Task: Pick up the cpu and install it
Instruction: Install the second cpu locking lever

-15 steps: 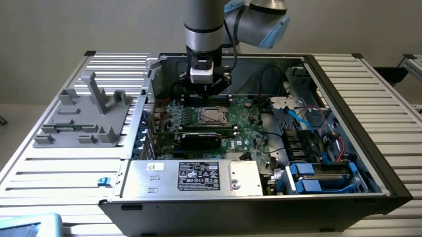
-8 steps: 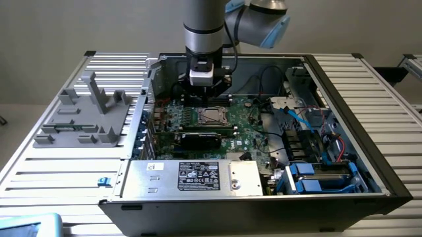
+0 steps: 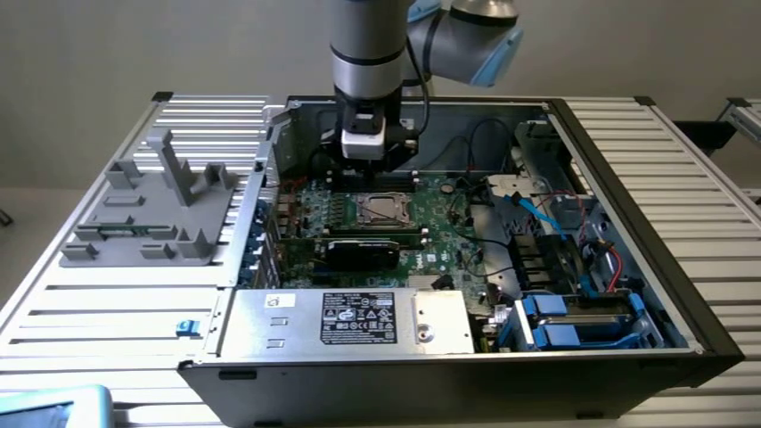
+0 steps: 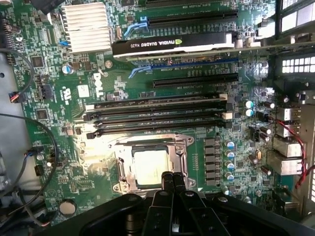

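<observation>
the cpu point(image 4: 150, 166) lies seated in the motherboard socket point(image 4: 123, 169), its silver top bare. the gripper point(image 4: 172, 178) hovers just above its edge, fingers point(image 4: 167, 180) pressed together, holding nothing. the exterior view adds the grey fixture point(image 3: 149, 209) on the desk point(image 3: 107, 312) beside the computer case point(image 3: 666, 267).

My tabletop point(image 3: 143, 312), a ribbed aluminium surface of pale slats, carries an open black computer case point(image 3: 476, 374) that covers most of its middle and the exterior view's right. Just beside the case, toward the exterior view's left, a grey plastic fixture point(image 3: 155, 209) with upright posts sits flat on the slats. A small blue clip point(image 3: 184, 328) lies near the case's front corner.
</observation>
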{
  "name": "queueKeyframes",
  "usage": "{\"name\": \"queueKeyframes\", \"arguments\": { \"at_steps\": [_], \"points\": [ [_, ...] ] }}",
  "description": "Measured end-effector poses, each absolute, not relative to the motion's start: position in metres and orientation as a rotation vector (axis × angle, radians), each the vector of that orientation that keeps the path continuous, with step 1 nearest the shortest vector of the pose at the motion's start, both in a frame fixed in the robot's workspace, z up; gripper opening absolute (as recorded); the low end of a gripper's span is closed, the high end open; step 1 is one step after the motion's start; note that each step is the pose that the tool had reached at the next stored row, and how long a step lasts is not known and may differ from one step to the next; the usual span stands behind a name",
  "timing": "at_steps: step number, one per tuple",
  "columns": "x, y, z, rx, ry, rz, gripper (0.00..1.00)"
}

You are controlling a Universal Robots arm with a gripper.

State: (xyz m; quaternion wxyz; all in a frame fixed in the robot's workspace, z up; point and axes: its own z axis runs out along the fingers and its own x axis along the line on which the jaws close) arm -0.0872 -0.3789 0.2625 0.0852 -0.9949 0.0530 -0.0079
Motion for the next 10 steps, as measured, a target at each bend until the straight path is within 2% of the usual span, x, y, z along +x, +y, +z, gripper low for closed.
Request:
{"name": "queueKeyframes", "arguments": {
  "at_steps": [10],
  "points": [
    [-0.0879,-0.3901,0.2627,-2.909,0.157,-0.013,0.11]
  ]
}}
